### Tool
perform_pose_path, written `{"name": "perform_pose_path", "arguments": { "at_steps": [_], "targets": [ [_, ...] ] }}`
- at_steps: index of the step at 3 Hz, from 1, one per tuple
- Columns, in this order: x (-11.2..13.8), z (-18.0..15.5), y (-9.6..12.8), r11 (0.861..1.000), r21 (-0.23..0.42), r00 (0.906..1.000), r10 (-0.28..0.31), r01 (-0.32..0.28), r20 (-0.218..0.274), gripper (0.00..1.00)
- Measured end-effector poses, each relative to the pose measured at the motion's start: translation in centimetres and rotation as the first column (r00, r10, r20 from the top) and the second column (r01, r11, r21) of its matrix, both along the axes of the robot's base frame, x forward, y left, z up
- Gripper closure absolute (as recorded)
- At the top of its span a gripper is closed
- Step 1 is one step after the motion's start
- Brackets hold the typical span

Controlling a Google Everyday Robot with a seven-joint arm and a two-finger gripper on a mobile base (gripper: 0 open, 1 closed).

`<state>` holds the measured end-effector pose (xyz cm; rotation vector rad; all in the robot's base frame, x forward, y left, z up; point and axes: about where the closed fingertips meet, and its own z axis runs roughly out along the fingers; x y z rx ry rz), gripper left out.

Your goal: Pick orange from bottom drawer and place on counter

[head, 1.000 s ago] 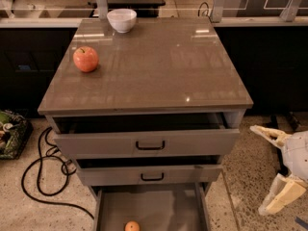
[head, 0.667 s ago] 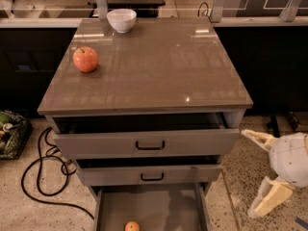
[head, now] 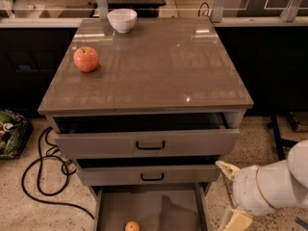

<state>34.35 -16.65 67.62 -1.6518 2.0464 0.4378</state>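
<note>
Sits further left and lower than a second ago: white two-finger gripper [head: 230, 194], cream fingers spread wide and empty, below the front right corner of the glossy grey-brown counter [head: 159, 66], just beside the pulled-out grey bottom drawer [head: 163, 206]. Lies untouched on the drawer floor, left of centre: small bright orange [head: 132, 226]. Reads as approach only, with the grasp not yet begun.

The gripper [head: 231, 194], fingers spread, sits low at the right, its lower finger cut by the bottom edge. Left of the gripper, the orange [head: 132, 226] shows only its upper part, and the front of the bottom drawer [head: 159, 203] is cut off too. Behind the gripper, the arm [head: 274, 186] apparently runs past the right edge.
</note>
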Motion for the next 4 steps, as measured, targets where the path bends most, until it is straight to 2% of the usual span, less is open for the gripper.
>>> {"name": "perform_pose_path", "arguments": {
  "at_steps": [1,2,3,4],
  "targets": [
    [-1.4,-4.9,1.8,0.999,0.019,0.9992,-0.037,0.037,-0.014,0.0],
    [-1.6,-8.7,3.3,0.995,0.071,0.997,-0.077,0.075,0.014,0.0],
    [-0.7,-11.7,4.9,0.983,0.139,0.9903,-0.126,0.116,0.059,0.0],
    [-0.8,-11.7,4.9,0.984,0.139,0.9904,-0.125,0.116,0.059,0.0]
  ]
}}
